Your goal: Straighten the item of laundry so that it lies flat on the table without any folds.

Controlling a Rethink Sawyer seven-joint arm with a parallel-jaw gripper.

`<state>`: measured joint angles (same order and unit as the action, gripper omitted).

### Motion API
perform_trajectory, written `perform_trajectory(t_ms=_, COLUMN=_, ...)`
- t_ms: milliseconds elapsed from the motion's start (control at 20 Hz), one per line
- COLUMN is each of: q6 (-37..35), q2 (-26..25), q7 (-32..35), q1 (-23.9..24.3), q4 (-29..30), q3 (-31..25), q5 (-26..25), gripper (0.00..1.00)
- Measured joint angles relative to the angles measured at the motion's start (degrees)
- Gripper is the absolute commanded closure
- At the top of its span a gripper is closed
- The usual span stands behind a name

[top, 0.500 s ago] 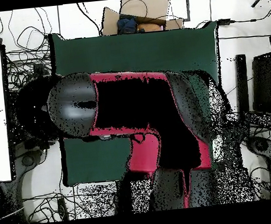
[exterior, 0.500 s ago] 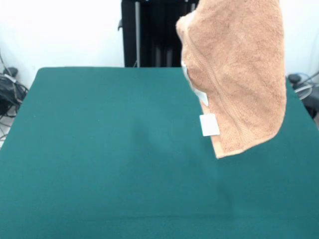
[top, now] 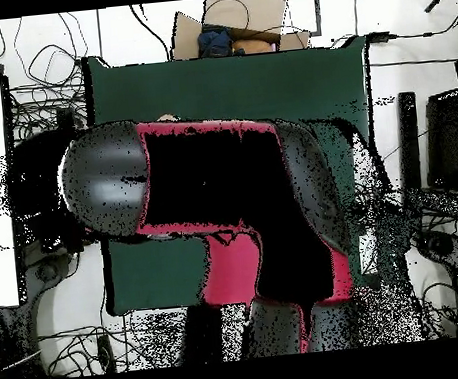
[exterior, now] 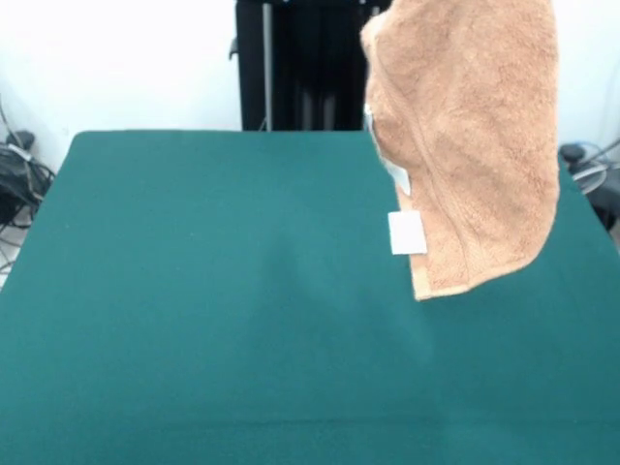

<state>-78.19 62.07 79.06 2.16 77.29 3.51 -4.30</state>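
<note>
Front view: towel hangs in the air over the table on the picture's right, running off the top edge, white labels on its left hem. Gripper out of frame — fingers closed on the towel. Overhead view: arm hides nearly all the towel. Since the earlier frame the towel has drifted slightly right — the arm's elbow swung outward.

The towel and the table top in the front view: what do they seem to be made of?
The towel looks like terry cloth: a fuzzy, matte peach-orange pile with a flatter woven band near its left hem, and white labels that seem to be smooth fabric. The table top looks cloth-covered: dark green, matte, with faint soft creases.
</note>
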Motion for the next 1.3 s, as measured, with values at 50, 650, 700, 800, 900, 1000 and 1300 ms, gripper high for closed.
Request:
perform_trajectory(t_ms=50, q6=-0.11, q2=0.00, q7=1.42, q1=0.01, q4=-0.37, q3=0.08, q5=0.01, gripper=1.00)
perform_trajectory(t_ms=650, q6=-0.96, q2=0.81, q7=7.92, q1=0.39, q4=-2.13, q3=0.78, q5=1.40, gripper=1.00)
perform_trajectory(t_ms=700, q6=-0.96, q2=1.07, q7=7.92, q1=0.57, q4=-2.07, q3=0.78, q5=2.09, gripper=1.00)
perform_trajectory(t_ms=800, q6=-0.95, q2=1.73, q7=7.92, q1=0.92, q4=-1.73, q3=0.78, q5=3.19, gripper=1.00)
perform_trajectory(t_ms=900, q6=-0.77, q2=2.61, q7=7.92, q1=1.30, q4=-1.02, q3=0.79, q5=4.44, gripper=1.00)
perform_trajectory(t_ms=1000, q6=-0.38, q2=3.29, q7=7.92, q1=1.51, q4=-0.21, q3=0.80, q5=5.21, gripper=1.00)
perform_trajectory(t_ms=1300, q6=4.76, q2=6.41, q7=7.92, q1=2.01, q4=4.49, q3=0.83, q5=7.78, gripper=1.00)
